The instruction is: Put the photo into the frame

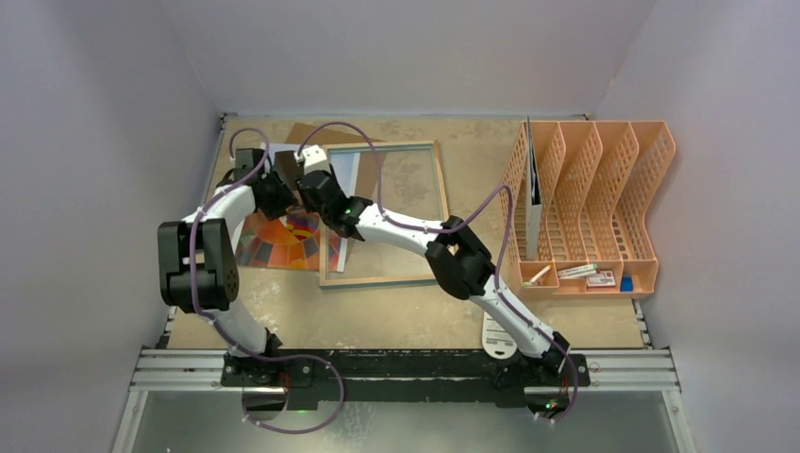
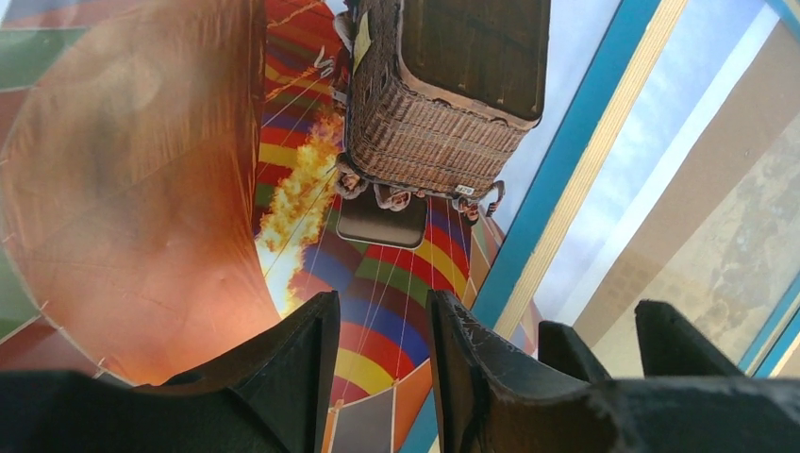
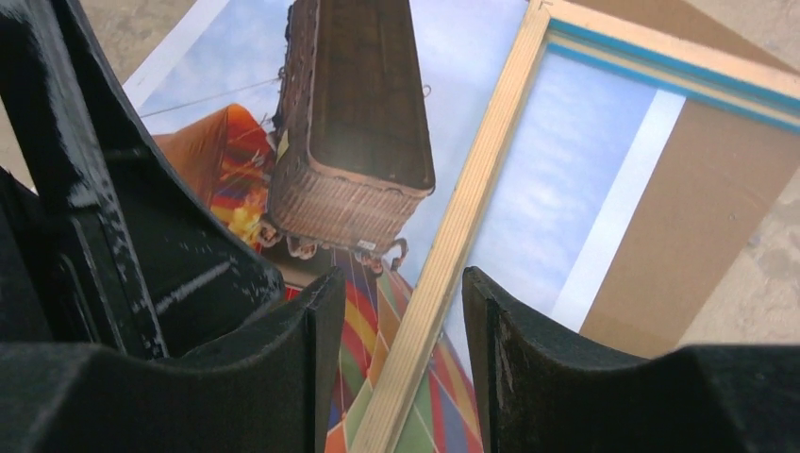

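Left end effector (image 2: 382, 377) hovers low over the photo (image 2: 141, 189), jaws apart with the printed balloon showing in the gap, nothing pinched. Right end effector (image 3: 396, 377) sits just beside it, also parted, its fingers straddling the left rail of the frame (image 3: 460, 217) with daylight on both sides, so no grip there either. The frame lies flat on the counter (image 1: 406, 321), and that rail runs near-to-far, away from the arm bases. The photo lies face up, its right part tucked beneath the glass, the rest spilling out leftward. A brown backing board (image 3: 717, 208) peeks out under both at the far end. Key relation: the photo's exposed part lies on the left arm's side of the rail, directly below its fingers, so the left looks better placed to handle the print while the right takes the rail.
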Action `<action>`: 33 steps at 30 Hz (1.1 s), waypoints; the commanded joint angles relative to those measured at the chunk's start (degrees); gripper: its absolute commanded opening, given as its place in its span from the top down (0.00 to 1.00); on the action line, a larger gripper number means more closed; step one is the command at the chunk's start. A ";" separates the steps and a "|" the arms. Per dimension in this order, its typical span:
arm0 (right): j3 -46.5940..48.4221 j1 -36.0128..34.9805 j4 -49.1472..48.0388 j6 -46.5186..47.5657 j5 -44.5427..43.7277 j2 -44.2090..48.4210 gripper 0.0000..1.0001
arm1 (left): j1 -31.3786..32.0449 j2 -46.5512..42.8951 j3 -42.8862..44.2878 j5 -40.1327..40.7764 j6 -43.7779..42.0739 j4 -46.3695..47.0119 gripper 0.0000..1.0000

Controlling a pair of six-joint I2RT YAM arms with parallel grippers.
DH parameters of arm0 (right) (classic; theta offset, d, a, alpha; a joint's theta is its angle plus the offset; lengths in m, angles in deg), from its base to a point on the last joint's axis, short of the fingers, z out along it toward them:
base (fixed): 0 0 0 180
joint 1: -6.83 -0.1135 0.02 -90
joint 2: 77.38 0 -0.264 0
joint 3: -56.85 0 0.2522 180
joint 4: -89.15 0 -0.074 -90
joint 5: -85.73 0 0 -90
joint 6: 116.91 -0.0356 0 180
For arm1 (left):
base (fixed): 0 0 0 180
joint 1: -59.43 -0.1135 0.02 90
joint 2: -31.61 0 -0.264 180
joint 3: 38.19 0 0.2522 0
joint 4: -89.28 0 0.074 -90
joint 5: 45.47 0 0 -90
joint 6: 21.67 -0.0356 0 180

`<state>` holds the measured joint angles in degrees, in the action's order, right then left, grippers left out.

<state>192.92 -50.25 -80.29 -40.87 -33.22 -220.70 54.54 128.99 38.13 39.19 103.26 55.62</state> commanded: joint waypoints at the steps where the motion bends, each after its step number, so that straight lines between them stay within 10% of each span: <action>1: 4.16 -0.26 -3.70 4.95 -2.40 -1.78 0.48 | -0.56 1.28 -1.37 -1.53 0.47 2.36 0.59; 9: 6.26 -0.36 -2.44 5.97 -3.94 -4.71 0.42 | -0.56 2.81 -2.93 2.75 -0.84 0.53 0.65; 22: 2.39 -0.40 -0.43 4.80 -1.54 -3.53 0.59 | -0.56 5.08 -2.70 5.18 -3.27 -0.98 0.69; 33: 2.00 -0.39 1.02 3.52 0.16 -3.71 0.45 | -0.56 5.71 -1.57 4.82 -4.00 -1.74 0.69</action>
<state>194.75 -50.29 -79.57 -36.54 -33.17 -226.74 54.52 132.70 36.23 42.36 101.47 55.64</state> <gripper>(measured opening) 0.568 0.312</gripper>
